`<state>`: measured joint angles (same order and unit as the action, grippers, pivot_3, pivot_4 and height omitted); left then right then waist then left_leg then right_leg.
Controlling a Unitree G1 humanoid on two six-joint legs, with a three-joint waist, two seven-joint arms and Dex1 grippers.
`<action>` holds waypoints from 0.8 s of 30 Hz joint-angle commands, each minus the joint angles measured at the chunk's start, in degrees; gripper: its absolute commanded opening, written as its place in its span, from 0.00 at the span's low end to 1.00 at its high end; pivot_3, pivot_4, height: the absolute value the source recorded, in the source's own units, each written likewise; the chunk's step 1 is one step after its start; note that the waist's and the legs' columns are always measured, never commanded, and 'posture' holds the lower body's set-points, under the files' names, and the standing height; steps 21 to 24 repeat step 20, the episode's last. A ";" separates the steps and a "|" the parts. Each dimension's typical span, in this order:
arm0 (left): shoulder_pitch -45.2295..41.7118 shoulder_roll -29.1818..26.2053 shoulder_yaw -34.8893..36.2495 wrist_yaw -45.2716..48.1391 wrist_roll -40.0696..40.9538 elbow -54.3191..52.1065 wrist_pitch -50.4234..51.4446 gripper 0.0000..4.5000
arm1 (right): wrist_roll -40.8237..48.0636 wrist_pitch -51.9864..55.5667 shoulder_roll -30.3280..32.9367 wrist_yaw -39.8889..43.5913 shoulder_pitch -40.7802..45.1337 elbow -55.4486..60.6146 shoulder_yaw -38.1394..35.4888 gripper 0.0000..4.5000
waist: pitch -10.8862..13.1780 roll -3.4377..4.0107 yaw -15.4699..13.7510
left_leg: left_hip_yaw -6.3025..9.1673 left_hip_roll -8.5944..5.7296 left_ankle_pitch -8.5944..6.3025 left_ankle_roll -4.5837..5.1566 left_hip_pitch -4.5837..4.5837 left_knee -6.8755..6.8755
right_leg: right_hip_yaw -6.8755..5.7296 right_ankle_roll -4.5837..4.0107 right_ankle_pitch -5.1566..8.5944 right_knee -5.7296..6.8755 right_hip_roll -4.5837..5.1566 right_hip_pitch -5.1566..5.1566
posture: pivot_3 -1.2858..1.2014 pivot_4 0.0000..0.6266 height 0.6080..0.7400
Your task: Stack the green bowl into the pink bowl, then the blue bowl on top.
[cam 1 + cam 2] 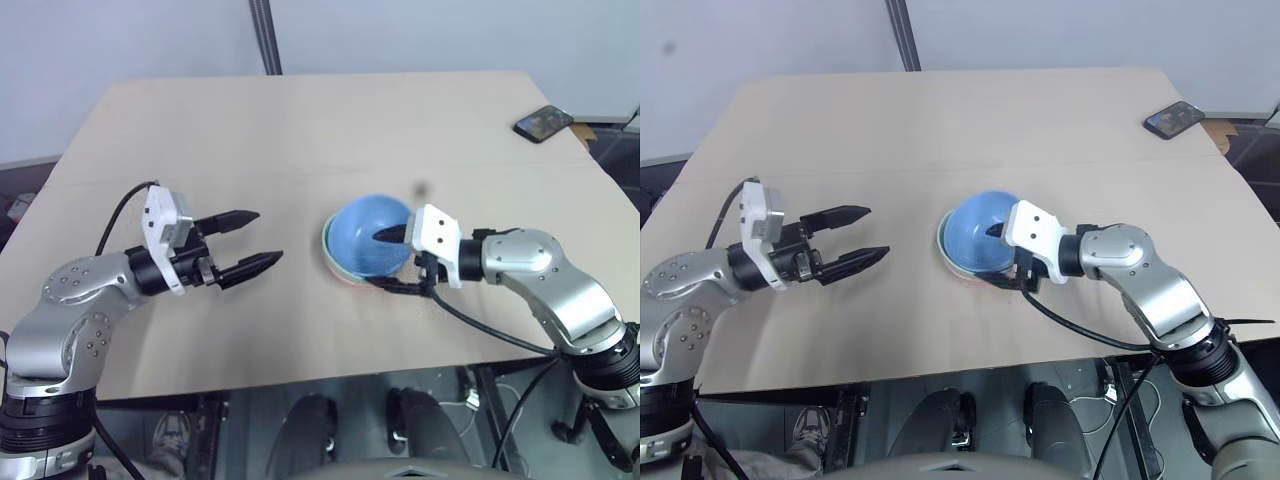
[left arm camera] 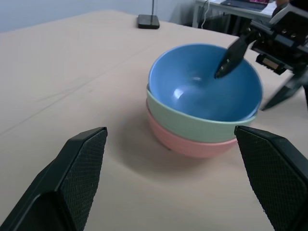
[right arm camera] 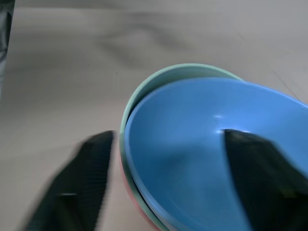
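Near tabletop (image 1: 300, 120) centre: blue bowl (image 2: 204, 84) nested in green bowl (image 2: 192, 122), inside pink bowl (image 2: 187, 143); stacking looks finished. Right gripper (image 2: 250, 67) at 3 o'clock, fingers spread astride the rim, gripping nothing; left gripper (image 1: 247, 243) at 9 o'clock, wide open, empty.

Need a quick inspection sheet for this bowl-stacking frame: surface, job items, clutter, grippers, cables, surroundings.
Surface: tan table, bare around the bowls.
Job's things: blue bowl nested in green bowl, green nested in pink bowl; the blue one sits slightly tilted.
Clutter: phone at the table's far right corner.
Grippers: left gripper open, apart from the stack, holding nothing. Right gripper open, one finger inside the blue bowl, the other outside the rim.
Cables: black cable trailing from the right wrist; black cable looping at the left wrist.
Surroundings: metal pole behind the table.
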<state>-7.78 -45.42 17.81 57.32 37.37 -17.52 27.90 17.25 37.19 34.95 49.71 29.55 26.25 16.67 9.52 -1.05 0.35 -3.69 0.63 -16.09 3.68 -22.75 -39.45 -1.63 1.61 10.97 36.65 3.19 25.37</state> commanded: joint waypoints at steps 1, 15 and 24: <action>0.45 2.60 1.19 -1.57 0.17 -2.17 -3.68 1.00 | 4.94 0.96 -2.16 -2.99 1.68 2.98 -8.96 0.99 | 0.00 0.00 -0.03 | 0.00 0.00 0.00 0.00 0.00 0.00 | 0.00 0.00 0.00 0.00 0.02 0.00 | 0.52 0.24 1.00; 14.26 2.62 8.85 -2.26 4.91 -10.11 -2.23 1.00 | 13.17 -2.46 16.80 9.47 -27.38 0.90 -34.51 0.99 | -0.02 -0.02 -0.63 | -0.03 -0.03 -0.17 0.29 0.07 0.05 | -0.02 -0.19 0.12 -0.17 0.39 -0.10 | 0.52 0.24 1.00; 19.70 1.46 10.63 -1.63 6.12 -12.04 -0.64 1.00 | 12.27 -7.23 16.59 10.55 -28.63 -4.50 -35.25 0.99 | -0.03 -0.01 -0.76 | -0.04 0.00 -0.18 0.30 0.22 0.04 | -0.02 -0.13 0.20 -0.05 0.15 -0.14 | 0.52 0.24 1.00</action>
